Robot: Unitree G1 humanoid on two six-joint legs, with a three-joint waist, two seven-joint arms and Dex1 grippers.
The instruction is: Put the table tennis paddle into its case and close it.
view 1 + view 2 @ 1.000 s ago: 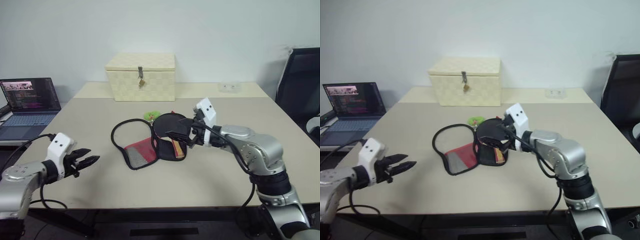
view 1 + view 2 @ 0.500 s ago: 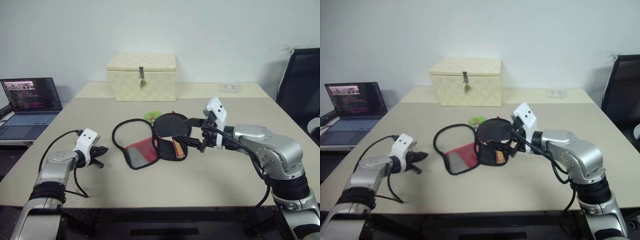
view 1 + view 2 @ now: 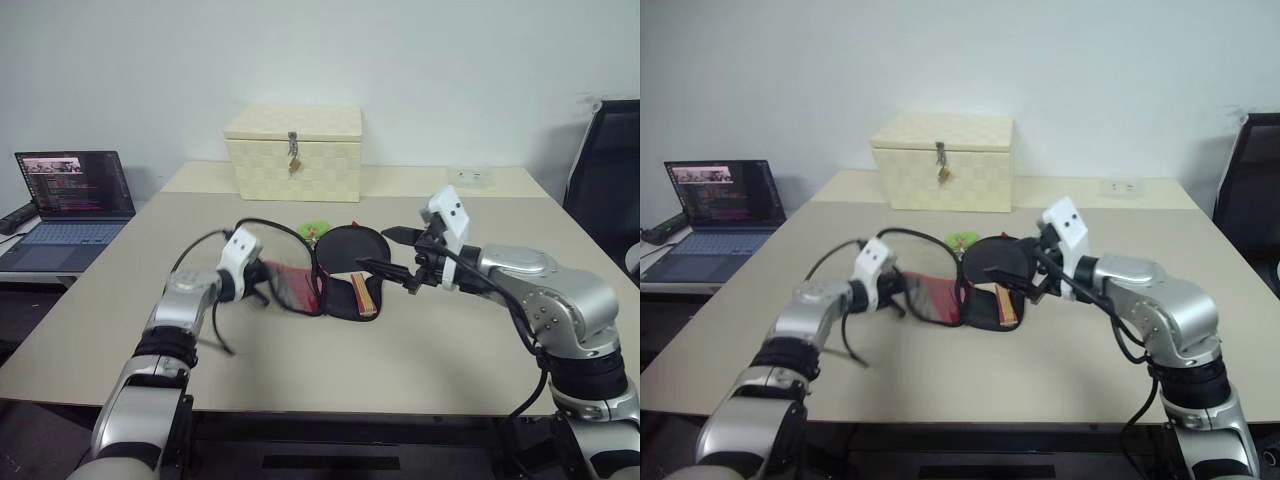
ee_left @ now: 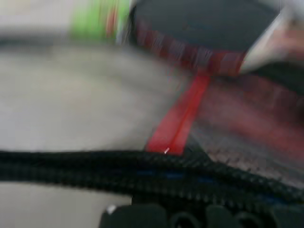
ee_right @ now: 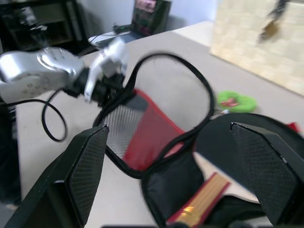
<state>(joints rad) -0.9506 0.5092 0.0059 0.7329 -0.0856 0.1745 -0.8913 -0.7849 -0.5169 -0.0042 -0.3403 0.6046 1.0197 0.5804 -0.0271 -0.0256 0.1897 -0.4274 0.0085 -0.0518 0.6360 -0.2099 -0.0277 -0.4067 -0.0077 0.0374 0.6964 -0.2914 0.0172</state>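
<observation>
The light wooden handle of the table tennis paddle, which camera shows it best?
The right wrist view: the light wooden handle lies large inside the open black and red case. Both eye views show the handle as a thin strip. The left wrist view shows the paddle's black blade instead.

You are working in an office or lab room: a wide beige table (image 3: 420, 350) against a bare pale wall (image 3: 420, 60), an open laptop (image 3: 70, 200) on a side desk at far left, a black office chair (image 3: 605, 160) at right, and a socket strip (image 3: 472, 176) at the far edge.
</observation>
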